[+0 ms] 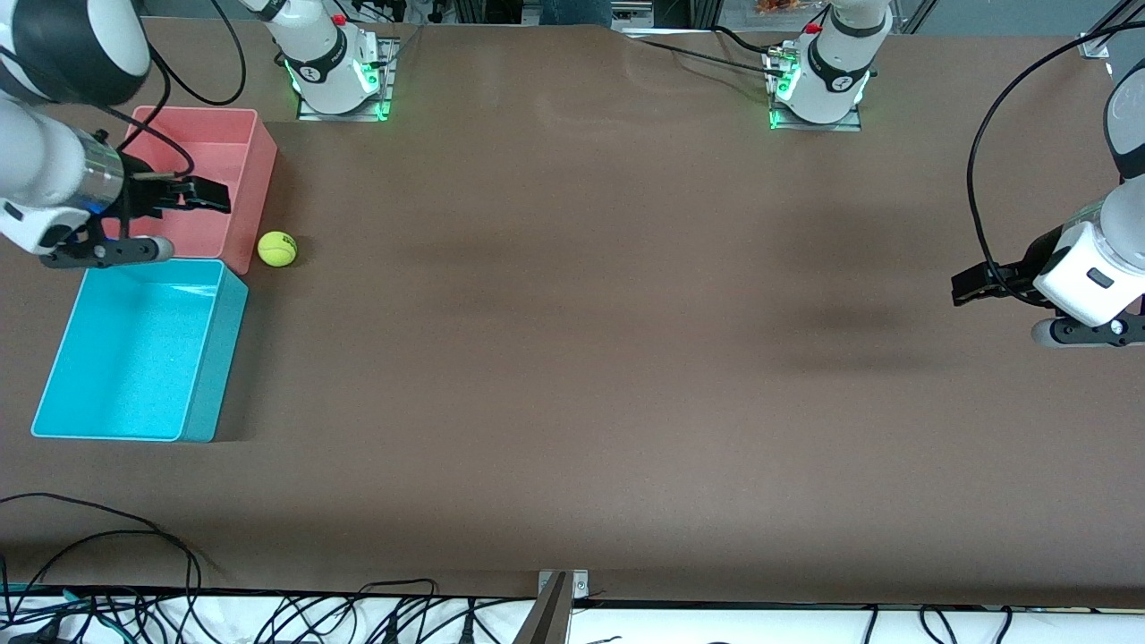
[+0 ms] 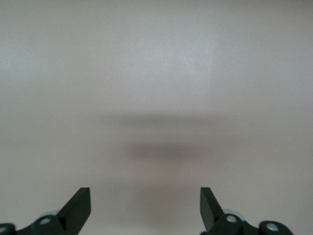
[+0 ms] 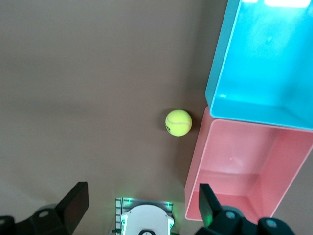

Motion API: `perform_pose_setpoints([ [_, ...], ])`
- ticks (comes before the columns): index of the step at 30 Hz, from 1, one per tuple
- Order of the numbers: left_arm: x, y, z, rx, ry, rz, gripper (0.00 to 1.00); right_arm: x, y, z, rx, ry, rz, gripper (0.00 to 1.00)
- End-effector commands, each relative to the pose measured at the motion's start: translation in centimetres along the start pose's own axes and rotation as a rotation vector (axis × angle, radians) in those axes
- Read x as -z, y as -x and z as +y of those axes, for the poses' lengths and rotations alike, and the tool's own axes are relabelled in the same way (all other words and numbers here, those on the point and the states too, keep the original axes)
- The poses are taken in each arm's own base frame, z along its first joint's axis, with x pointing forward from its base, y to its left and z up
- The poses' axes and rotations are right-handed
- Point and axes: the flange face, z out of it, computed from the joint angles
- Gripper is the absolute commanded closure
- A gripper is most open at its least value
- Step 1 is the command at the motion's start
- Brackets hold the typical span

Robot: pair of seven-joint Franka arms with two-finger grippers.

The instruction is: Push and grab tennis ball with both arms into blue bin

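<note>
We see a wide brown table, bare across its whole middle and toward the left arm's end. At the right arm's end sit two bins touching each other: the blue bin, nearer the front camera, and the pink bin farther from it. Both look empty.

Our right gripper hangs over the pink bin, fingers spread wide apart, holding nothing. Our left gripper hangs over bare table at the left arm's end, well apart from everything else; its fingers stand wide open too, with only tabletop between them.

The tennis ball rests on the table just beside the pink bin's wall, near the corner where the two bins meet. It lies outside both bins, with open table all along its side toward the left arm.
</note>
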Motion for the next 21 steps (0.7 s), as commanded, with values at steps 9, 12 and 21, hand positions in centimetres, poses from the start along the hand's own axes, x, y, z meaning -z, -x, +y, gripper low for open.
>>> perform_pose_setpoints([
  [9, 3.9, -0.3, -0.6, -0.014, 0.028, 0.068, 0.00, -13.2, 0.2, 0.8, 0.000, 0.074, 0.011, 0.00],
  [12, 4.8, 0.0, -0.4, -0.011, 0.032, 0.083, 0.00, -16.9, 1.0, 0.6, -0.036, 0.077, 0.046, 0.00],
  [21, 6.0, 0.8, -0.9, 0.011, 0.023, 0.100, 0.00, -23.5, 0.9, 1.0, -0.014, 0.145, 0.031, 0.00],
])
